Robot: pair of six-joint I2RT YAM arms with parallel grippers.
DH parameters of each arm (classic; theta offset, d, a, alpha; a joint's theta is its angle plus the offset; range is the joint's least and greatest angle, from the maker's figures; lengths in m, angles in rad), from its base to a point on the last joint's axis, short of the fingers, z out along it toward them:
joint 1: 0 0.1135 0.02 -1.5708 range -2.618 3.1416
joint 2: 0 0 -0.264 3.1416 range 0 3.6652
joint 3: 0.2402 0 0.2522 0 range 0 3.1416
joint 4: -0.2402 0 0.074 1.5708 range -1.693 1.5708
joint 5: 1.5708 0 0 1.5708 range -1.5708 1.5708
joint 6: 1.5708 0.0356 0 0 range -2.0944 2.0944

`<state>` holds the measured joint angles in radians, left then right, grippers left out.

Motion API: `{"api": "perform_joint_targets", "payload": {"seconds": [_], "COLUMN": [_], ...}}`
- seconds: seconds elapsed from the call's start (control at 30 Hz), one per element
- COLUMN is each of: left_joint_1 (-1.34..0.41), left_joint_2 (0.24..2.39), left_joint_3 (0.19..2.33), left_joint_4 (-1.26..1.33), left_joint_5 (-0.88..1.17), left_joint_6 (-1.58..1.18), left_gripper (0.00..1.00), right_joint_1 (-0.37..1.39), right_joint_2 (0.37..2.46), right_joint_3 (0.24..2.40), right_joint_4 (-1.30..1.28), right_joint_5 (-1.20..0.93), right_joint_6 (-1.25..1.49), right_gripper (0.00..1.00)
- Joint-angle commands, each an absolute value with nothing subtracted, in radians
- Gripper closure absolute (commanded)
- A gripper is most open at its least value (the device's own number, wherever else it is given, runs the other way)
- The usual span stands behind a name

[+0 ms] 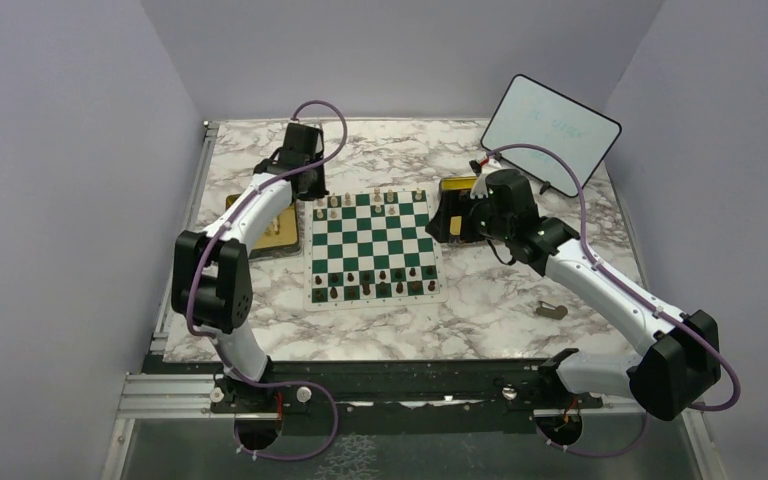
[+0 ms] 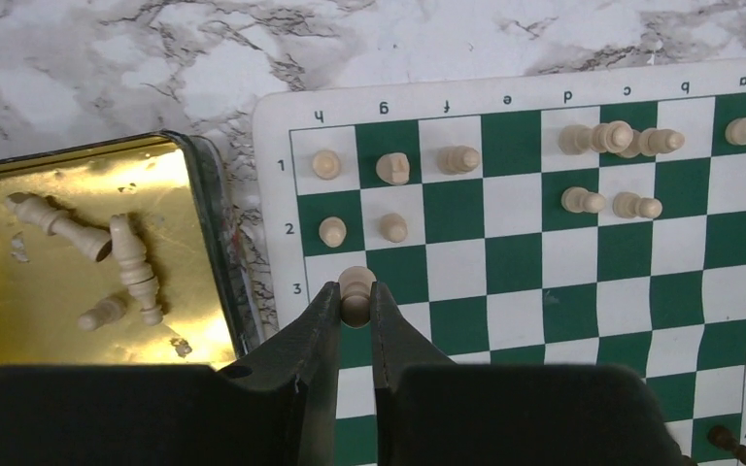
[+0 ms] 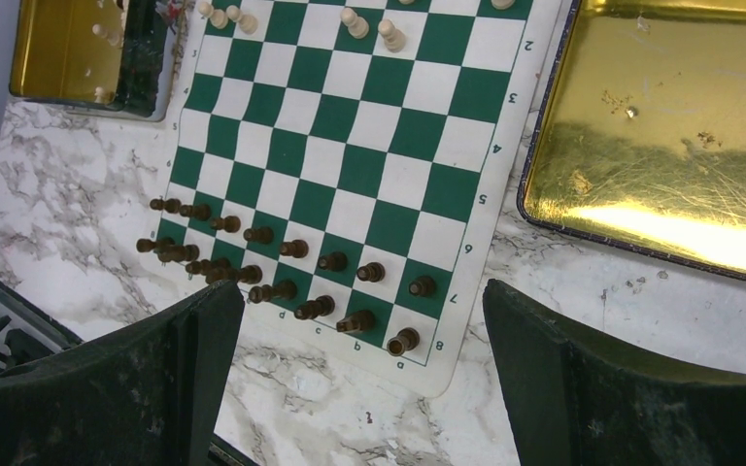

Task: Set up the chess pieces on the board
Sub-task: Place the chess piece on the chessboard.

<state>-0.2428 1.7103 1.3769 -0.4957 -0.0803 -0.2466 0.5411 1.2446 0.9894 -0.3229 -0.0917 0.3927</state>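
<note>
The board (image 1: 373, 250) lies mid-table, green and white checks. Cream chess pieces (image 2: 392, 168) stand on ranks 1 and 2, several leaning near the c and d files (image 2: 610, 137). Dark chess pieces (image 3: 293, 249) fill ranks 7 and 8. My left gripper (image 2: 355, 296) is shut on a cream pawn (image 2: 356, 282) over the h3 square, at the board's edge beside the left gold tray (image 2: 19, 291). Several cream pieces (image 2: 134, 260) lie flat in that tray. My right gripper (image 3: 361, 291) hangs open by the board's right edge, holding nothing.
A second gold tray (image 3: 661, 146) sits just right of the board, showing only specks. A white tablet (image 1: 550, 130) leans at the back right. A small grey object (image 1: 551, 310) lies on the marble near the right arm. Walls close in on both sides.
</note>
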Motion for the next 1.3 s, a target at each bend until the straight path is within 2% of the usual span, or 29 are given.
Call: {"api": "perform_joint_targets", "payload": {"seconds": [0.0, 0.47, 1.27], "left_joint_1": [-0.296, -0.384, -0.396], "left_joint_2": [1.784, 1.921, 2.0], "left_joint_3": [1.42, 1.465, 1.47], "left_joint_4": [-0.495, -0.417, -0.371], "left_joint_5": [-0.119, -0.14, -0.132], "left_joint_6": [-0.258, -0.278, -0.288], "left_gripper": [0.86, 0.86, 0.86], "right_joint_1": [0.535, 0.534, 0.534], "right_joint_2": [1.234, 1.236, 1.249], "right_joint_3": [0.981, 0.985, 1.0], "right_joint_4": [-0.303, -0.312, -0.331], "right_joint_5": [-0.091, -0.079, -0.044], "right_joint_6": [0.397, 0.391, 0.362], "right_gripper": [0.0, 0.0, 0.0]}}
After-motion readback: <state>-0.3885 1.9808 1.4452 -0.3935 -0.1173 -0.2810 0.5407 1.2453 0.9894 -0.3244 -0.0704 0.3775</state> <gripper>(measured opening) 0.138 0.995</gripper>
